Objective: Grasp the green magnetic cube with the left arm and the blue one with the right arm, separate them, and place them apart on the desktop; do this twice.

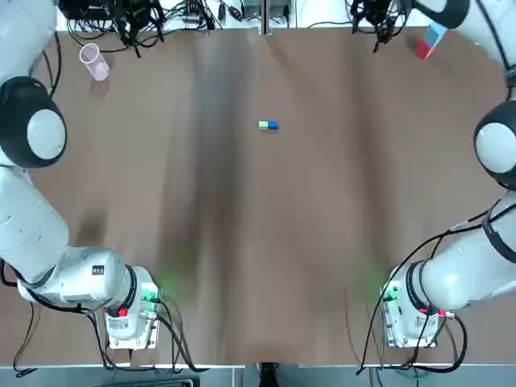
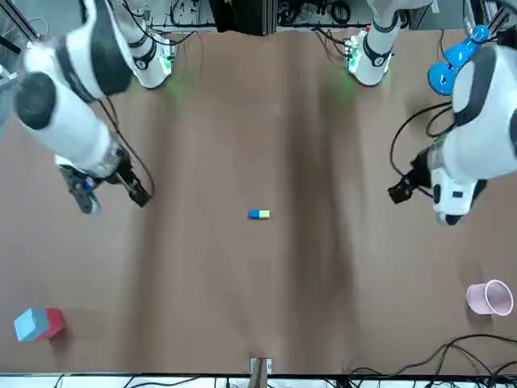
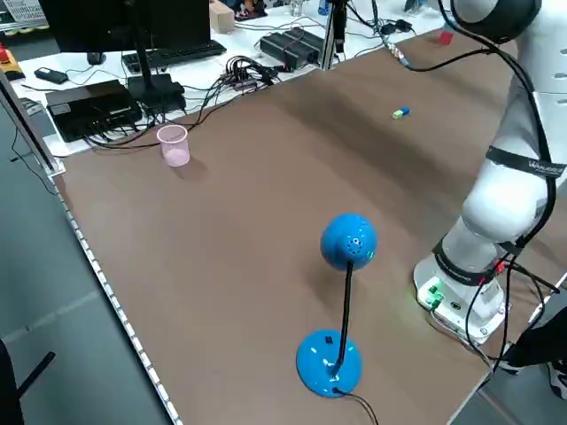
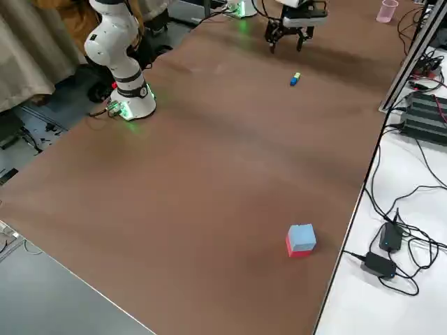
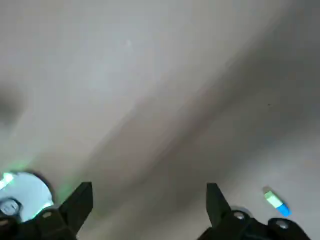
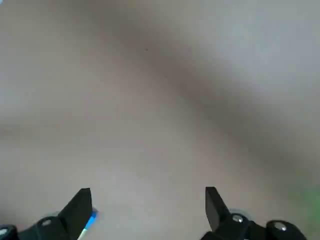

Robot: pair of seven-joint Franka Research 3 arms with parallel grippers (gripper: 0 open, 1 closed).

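So the stuck-together pair sits mid-worktop [image 1: 242,242] lying side to side, green magnetic cube [image 1: 263,125] toward the left gripper [image 5: 147,207], blue cube [image 1: 274,125] toward the right gripper [image 6: 146,207], both grippers well off with fingers spread wide and empty, about equally far I think.

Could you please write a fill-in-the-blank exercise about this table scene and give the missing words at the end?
1. The green cube lies joined to the ____ cube.
2. The cup is ____ in colour.
3. The left hand and the right hand are both ____ and hold nothing.
4. The two-coloured block is light blue above and ____ below.
Missing words: blue; pink; open; red.
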